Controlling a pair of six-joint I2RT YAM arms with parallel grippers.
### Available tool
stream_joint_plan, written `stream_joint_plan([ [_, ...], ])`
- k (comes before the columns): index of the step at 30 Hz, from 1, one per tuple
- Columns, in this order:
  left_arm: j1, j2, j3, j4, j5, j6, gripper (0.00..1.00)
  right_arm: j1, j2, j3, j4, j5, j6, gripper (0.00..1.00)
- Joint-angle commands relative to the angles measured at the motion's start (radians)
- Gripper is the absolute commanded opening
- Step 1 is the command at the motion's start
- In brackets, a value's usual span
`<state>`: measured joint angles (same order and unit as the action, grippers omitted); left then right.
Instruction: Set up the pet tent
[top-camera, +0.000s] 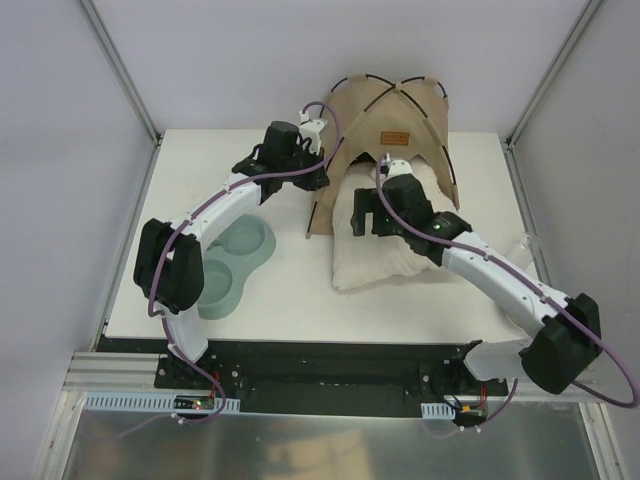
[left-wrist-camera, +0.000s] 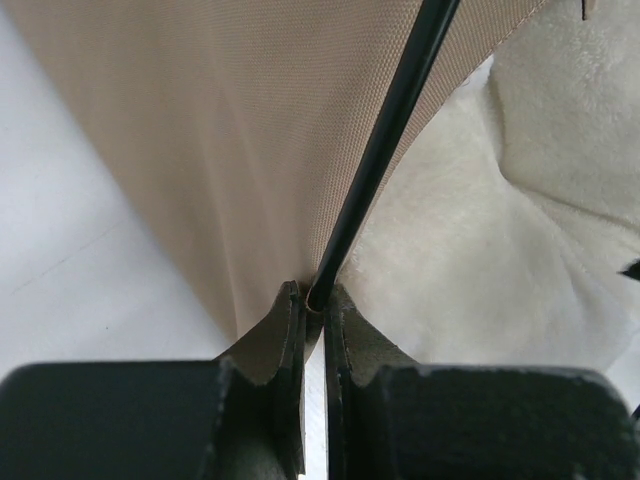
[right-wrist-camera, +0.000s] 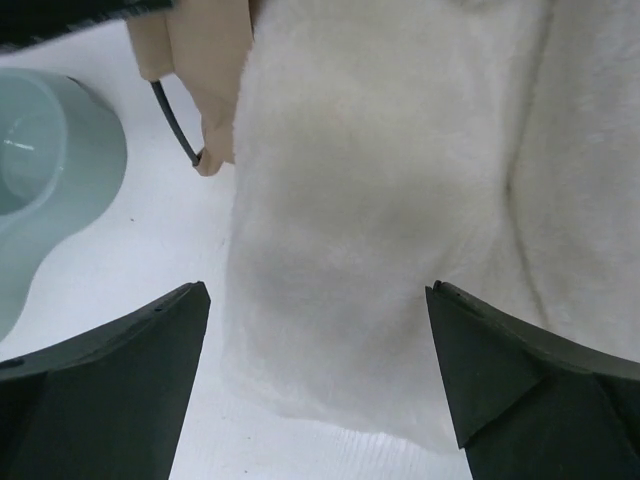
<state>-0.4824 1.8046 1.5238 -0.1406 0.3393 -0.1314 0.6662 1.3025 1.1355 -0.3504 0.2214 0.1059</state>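
The tan pet tent (top-camera: 390, 115) stands at the back of the table, with thin black poles arching over it and a brown label patch (top-camera: 395, 138) on its front. My left gripper (top-camera: 322, 178) is at the tent's front left corner. In the left wrist view the gripper (left-wrist-camera: 313, 297) is shut on the lower end of a black pole (left-wrist-camera: 385, 150), beside the tan fabric (left-wrist-camera: 230, 130). My right gripper (top-camera: 362, 222) hovers open and empty (right-wrist-camera: 318, 290) over the white fluffy cushion (right-wrist-camera: 400, 200). The tent's corner (right-wrist-camera: 205, 60) shows at the upper left of the right wrist view. The white ball is out of view.
The white cushion (top-camera: 385, 245) lies at the tent's mouth and reaches out in front of it. A pale green double pet bowl (top-camera: 232, 262) sits to the left by the left arm, and also shows in the right wrist view (right-wrist-camera: 50, 170). White walls surround the table.
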Motion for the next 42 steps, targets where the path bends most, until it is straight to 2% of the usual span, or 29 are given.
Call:
stream_joint_plan([
  [1,0.011,-0.014,-0.007,-0.06,0.032,-0.05,0.0,-0.01,0.143,-0.043,0.131,-0.033,0.011,0.99],
  [5,0.016,-0.014,-0.017,-0.07,0.087,-0.043,0.0,-0.011,0.282,-0.066,0.278,-0.003,0.02,0.98],
  [7,0.018,-0.007,-0.019,-0.073,0.11,-0.043,0.0,-0.01,0.339,-0.072,0.344,-0.017,0.023,0.87],
  [8,0.018,-0.005,-0.02,-0.073,0.116,-0.043,0.0,-0.011,0.362,-0.063,0.344,-0.028,0.025,0.75],
  [9,0.018,-0.005,-0.022,-0.073,0.116,-0.039,0.0,-0.011,0.377,-0.05,0.344,-0.025,0.029,0.57],
  [11,0.021,-0.007,-0.025,-0.073,0.11,-0.03,0.0,-0.01,0.367,-0.043,0.392,-0.002,0.047,0.13],
  [12,0.022,-0.008,-0.025,-0.074,0.107,-0.025,0.0,-0.011,0.348,-0.046,0.418,0.01,0.058,0.0],
  [16,0.03,-0.013,-0.03,-0.079,0.102,-0.011,0.0,-0.043,0.261,-0.045,0.47,-0.022,0.104,0.0],
  [19,0.036,-0.017,-0.036,-0.082,0.107,-0.004,0.0,-0.127,0.187,-0.085,0.588,-0.126,0.205,0.0],
  [23,0.042,-0.022,-0.034,-0.091,0.119,0.016,0.0,-0.227,0.179,-0.112,0.766,-0.244,0.334,0.0],
  [30,0.056,-0.001,0.016,-0.109,0.193,0.024,0.0,-0.286,0.366,-0.002,0.985,-0.416,0.471,0.0],
  [34,0.061,0.012,0.041,-0.123,0.191,0.015,0.0,-0.287,0.532,0.101,0.918,-0.438,0.43,0.0],
  [36,0.064,0.016,0.045,-0.128,0.187,0.006,0.0,-0.287,0.546,0.112,0.854,-0.413,0.405,0.01],
  [38,0.065,0.018,0.047,-0.132,0.178,0.0,0.0,-0.28,0.512,0.098,0.786,-0.363,0.368,0.18],
  [40,0.071,0.019,0.047,-0.134,0.164,-0.013,0.0,-0.26,0.44,0.07,0.713,-0.273,0.313,0.42],
  [42,0.079,0.019,0.047,-0.142,0.152,-0.019,0.0,-0.243,0.368,0.043,0.635,-0.181,0.273,0.59],
])
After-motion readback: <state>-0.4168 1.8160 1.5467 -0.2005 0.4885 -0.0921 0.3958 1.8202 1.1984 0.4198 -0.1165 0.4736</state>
